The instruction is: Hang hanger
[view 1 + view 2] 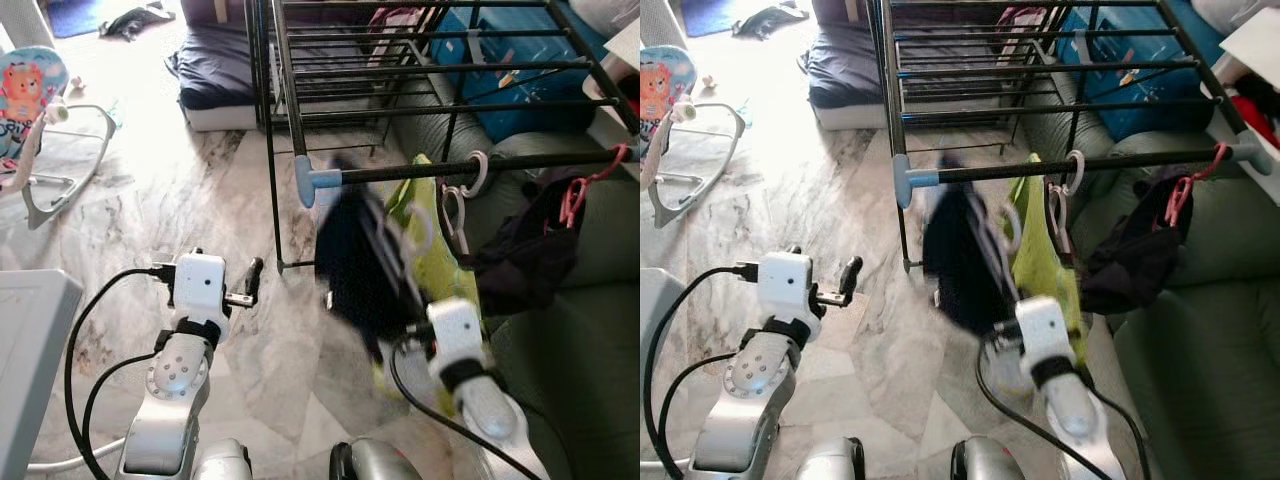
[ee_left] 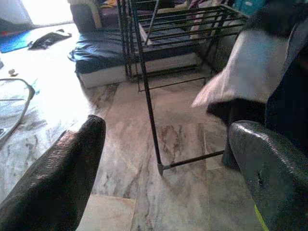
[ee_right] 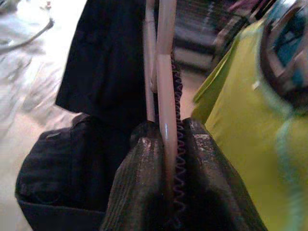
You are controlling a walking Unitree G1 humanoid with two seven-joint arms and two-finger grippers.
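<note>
Hanger (image 3: 163, 86): pale pink, thin, carrying dark garment (image 1: 355, 265), pinched in right tool (image 3: 168, 159); left tool (image 2: 163, 159) wide.

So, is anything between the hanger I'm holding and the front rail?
Nothing solid blocks it. The right gripper is shut on the hanger just below the front rail. The yellow-green garment hangs close alongside, so slots there are crowded.

Pale pink hanger (image 3: 163, 72), navy garment (image 1: 350, 270), lime-green cloth (image 1: 430, 215), black rack (image 1: 400, 80).
</note>
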